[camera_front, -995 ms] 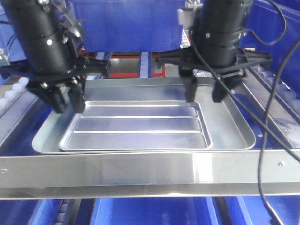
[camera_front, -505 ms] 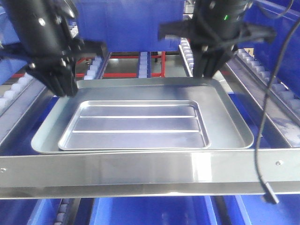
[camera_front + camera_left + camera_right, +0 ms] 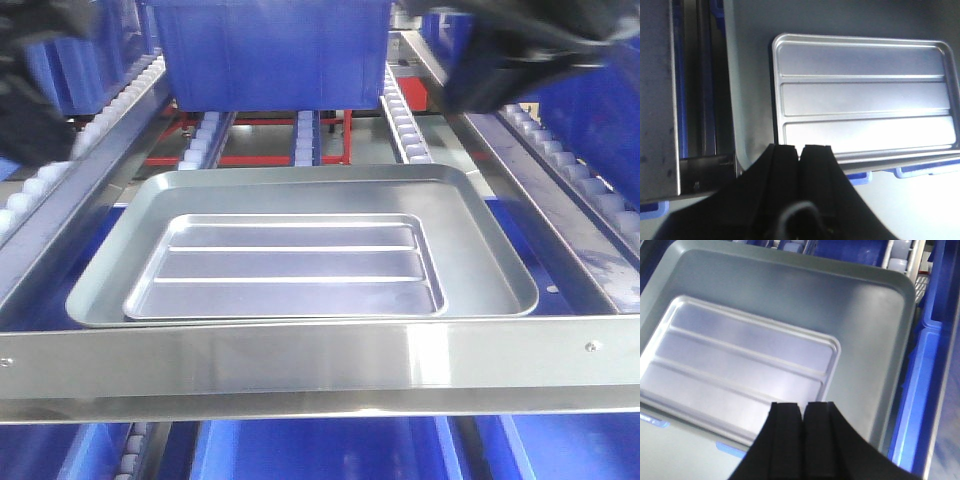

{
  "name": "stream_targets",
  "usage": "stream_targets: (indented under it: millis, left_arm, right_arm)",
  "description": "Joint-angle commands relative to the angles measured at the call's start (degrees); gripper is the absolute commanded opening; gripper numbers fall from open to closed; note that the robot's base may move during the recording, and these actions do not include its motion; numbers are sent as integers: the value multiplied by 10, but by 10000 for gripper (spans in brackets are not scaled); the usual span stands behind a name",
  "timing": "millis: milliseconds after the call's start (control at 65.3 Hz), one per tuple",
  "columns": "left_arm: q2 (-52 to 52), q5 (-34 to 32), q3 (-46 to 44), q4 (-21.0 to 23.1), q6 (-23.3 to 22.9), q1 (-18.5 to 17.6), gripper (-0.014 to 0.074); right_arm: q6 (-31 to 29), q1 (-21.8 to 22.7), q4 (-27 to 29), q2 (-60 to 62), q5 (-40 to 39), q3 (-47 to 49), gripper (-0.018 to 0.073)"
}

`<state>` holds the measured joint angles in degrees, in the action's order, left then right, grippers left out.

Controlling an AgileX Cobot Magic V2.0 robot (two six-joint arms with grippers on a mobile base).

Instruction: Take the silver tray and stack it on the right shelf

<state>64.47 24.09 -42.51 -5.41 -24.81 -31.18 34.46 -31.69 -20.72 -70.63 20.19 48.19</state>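
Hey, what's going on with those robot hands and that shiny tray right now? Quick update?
Both hands shut, empty: left hand, right hand. Shiny ribbed steel tray lying inside the larger dull grey tray on the roller shelf. Nothing blocking.

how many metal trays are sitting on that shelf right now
2. The silver tray, ribbed, lies inside the larger grey tray, toward its front left, and the grey tray rests on the central shelf. Any tray beneath them would be hidden.
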Motion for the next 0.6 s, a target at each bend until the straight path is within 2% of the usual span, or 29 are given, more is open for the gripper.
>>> stream_targets:
  millis: [0, 153, 230, 368, 475, 582]
  left_arm:
    - [-83, -57, 27, 1, 1, -17, -90]
    - [-202, -108, 112, 1, 1, -58, -91]
    - [-260, -129, 151, -15, 1, -73, -91]
    - [-356, -157, 213, -96, 1, -80, -91]
    - [-418, -157, 223, -165, 1, -80, -91]
    - [-454, -158, 223, -174, 1, -80, -91]
  right_arm:
    - [-12, 0, -16, 76, -43, -34, 50]
    - [-13, 0, -36, 185, -42, -106, 50]
    - [-13, 0, -46, 232, -41, -137, 50]
    - [-13, 0, -111, 319, -74, -192, 50]
    - [-13, 0, -142, 382, -127, -215, 50]
    - [-13, 0, -147, 421, -138, -215, 50]
